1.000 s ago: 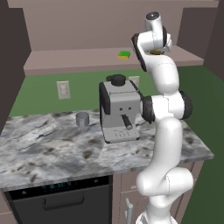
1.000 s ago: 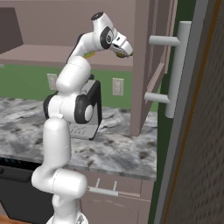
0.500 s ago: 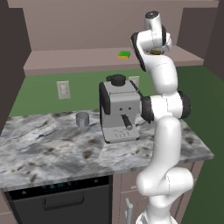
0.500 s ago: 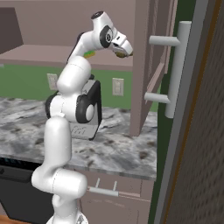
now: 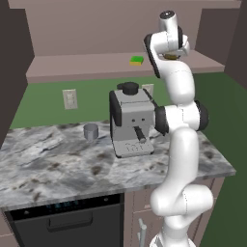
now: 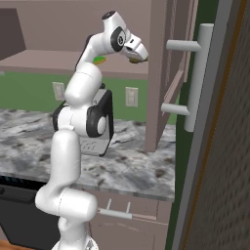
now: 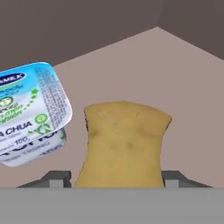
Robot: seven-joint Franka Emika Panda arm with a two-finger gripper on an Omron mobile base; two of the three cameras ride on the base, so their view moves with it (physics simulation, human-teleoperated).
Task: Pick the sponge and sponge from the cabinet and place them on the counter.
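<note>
Hand raised into the open cabinet, level with its shelf, so that the two fingers can straddle the tan sponge from the front. In the hand view this sponge stands between the finger tips, which flank its lower corners at about 8 and 4 o'clock; the jaws are part-way in, and whether they already press the sides cannot be told. The sponge rests on the shelf floor, its waisted shape offering narrow flanks to the fingers. A yogurt tub with a blue-and-white lid stands at 9 o'clock of the sponge, just beside it; the approach from the open side probably avoids knocking it. The green sponge sits further along the same shelf, at 9 o'clock of the hand in the left base view, well apart and untouched. Below, the bench carries a coffee machine and a small grey mug; bare marble beside them would serve for setting down. The door stands swung outward, its bar handle clear of the arm.
</note>
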